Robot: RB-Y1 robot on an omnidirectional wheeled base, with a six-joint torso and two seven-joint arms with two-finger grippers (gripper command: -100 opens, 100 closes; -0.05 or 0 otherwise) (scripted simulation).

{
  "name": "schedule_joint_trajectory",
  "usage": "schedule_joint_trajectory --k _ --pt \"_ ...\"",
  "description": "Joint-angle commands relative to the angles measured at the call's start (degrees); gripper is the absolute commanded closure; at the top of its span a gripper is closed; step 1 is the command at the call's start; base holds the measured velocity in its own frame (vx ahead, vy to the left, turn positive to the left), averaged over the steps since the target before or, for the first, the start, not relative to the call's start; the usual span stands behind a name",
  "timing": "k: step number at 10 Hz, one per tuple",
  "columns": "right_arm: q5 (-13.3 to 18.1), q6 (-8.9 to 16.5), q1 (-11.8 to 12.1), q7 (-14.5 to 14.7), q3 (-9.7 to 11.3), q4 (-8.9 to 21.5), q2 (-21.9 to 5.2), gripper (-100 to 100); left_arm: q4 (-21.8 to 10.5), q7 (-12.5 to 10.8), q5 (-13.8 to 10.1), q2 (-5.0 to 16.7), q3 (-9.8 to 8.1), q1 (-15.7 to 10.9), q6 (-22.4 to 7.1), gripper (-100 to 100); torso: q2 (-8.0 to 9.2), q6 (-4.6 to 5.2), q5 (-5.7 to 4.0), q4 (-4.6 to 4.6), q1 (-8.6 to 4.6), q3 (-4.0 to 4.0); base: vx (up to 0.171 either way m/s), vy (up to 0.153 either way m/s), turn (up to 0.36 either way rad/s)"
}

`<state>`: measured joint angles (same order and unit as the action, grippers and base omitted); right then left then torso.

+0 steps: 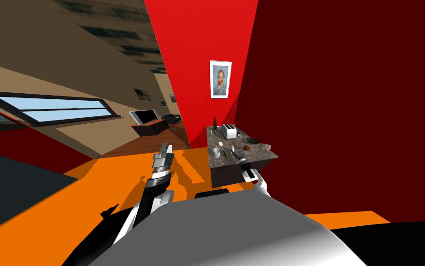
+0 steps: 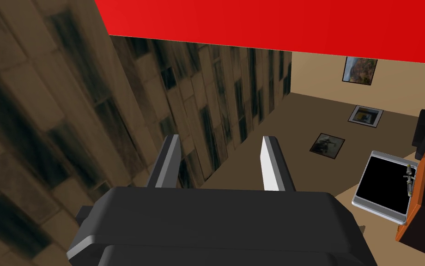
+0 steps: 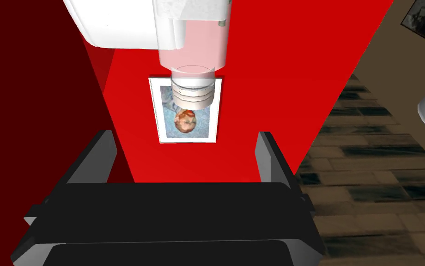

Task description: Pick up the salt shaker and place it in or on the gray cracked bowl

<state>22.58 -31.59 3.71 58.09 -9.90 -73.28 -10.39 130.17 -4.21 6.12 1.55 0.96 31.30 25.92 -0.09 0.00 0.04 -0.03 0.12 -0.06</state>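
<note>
Right wrist view: the right jaws stand wide apart, empty; the salt shaker [image 3: 193, 69], clear-bodied with a white ribbed cap, stands ahead of them, in line with the gap, untouched. Head view puts that arm over the stone-topped bench [image 1: 262, 156], the grey bowl [image 1: 266, 147] at its right edge, a toaster [image 1: 228, 131] farther back. The left jaws, also apart and empty, hang over the orange floor [image 1: 110, 171].

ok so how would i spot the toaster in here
Under the portrait on the bright red wall stands a grey mottled table. At its far end, beside a dark bottle, sits the toaster: white and boxy, the biggest thing on the top, unlike the small round white cup nearer me.
</note>
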Motion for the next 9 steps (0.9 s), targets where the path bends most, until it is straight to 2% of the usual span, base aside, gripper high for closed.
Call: schedule_joint_trajectory --k 1,6,9 --pt "1.1 0.1 -1.0 2.9 -0.5 2.6 -0.3 -100 0.0 0.0 0.0 0.0 0.00 0.0 0.0 0 0.00 0.00 0.00 0.00 0.00 0.00 0.016 0.054 -0.046" --pt "3.4 0.3 -3.5 9.3 -1.4 8.1 -1.5 -100 0.0 0.0 0.0 0.0 0.00 0.0 0.0 0 0.00 0.00 0.00 0.00 -0.02 0.00 0.020 0.047 -0.030" --pt "4.4 0.3 -4.6 11.9 -1.8 10.4 -2.1 -100 0.0 0.0 0.0 0.0 0.00 0.0 0.0 0 0.03 0.00 0.00 0.01 -0.02 0.02 0.013 0.036 -0.021"
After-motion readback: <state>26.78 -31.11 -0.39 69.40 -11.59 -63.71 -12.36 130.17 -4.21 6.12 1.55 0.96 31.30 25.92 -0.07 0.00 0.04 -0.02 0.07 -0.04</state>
